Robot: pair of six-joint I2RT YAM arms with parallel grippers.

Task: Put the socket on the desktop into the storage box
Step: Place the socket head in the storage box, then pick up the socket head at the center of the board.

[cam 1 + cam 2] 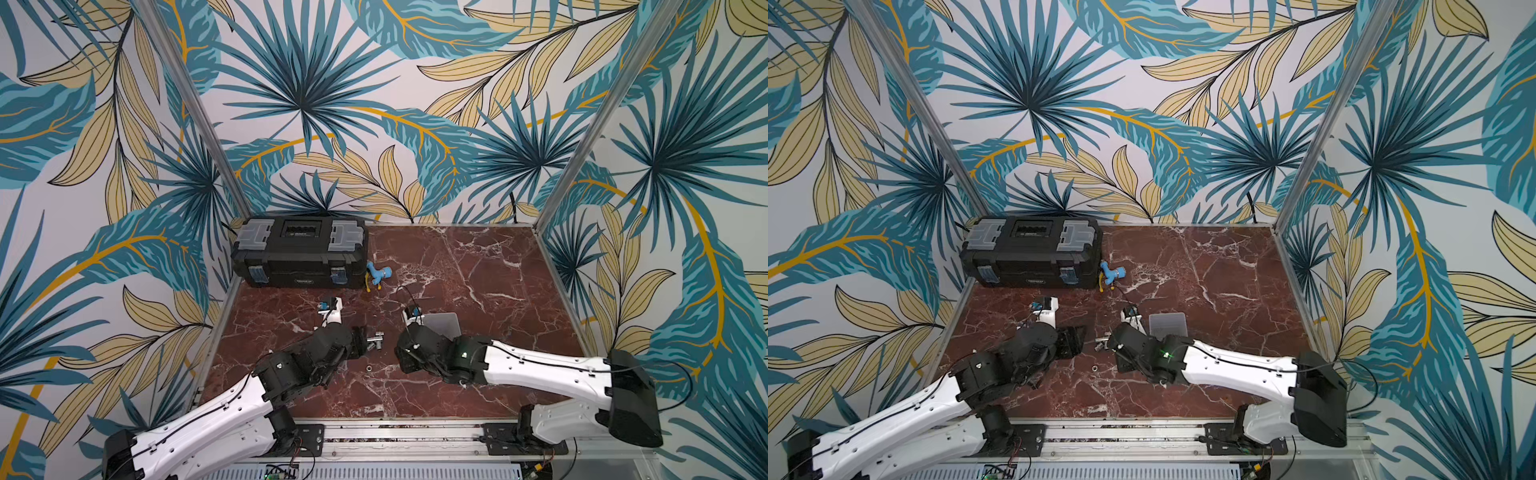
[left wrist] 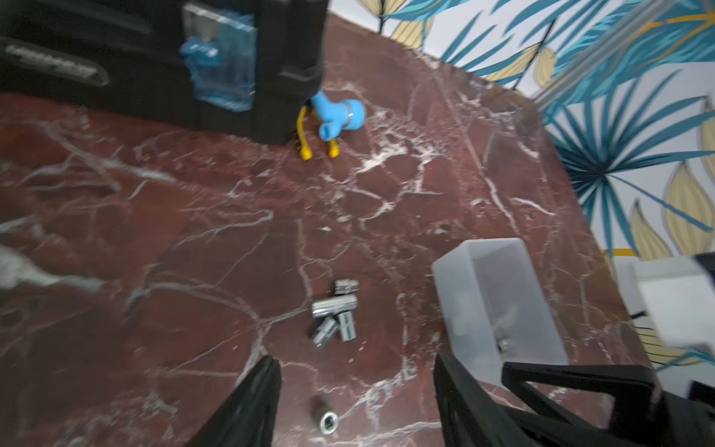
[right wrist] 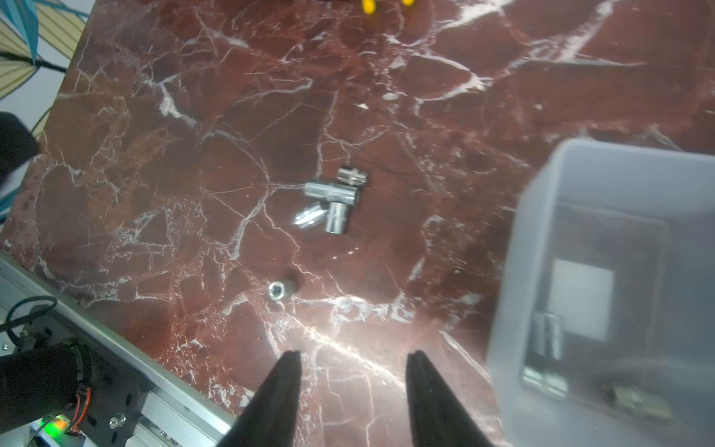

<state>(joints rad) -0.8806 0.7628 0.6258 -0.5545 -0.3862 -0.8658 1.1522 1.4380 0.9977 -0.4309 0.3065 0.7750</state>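
L gripper point(image 2: 356, 360) & R gripper point(image 3: 354, 354) were spread, empty: you were between picks. Next you'd pinch lone socket point(image 3: 279, 289), drop into storage box point(image 3: 522, 251).

left arm point(image 1: 208, 419): white shell, black joints, thin black cable along it, black shoulder block | right arm point(image 1: 540, 365): same build, green light point(image 1: 1165, 354) on a black joint | right hand point(image 3: 354, 353): black tapered fingers point(image 3: 278, 394)
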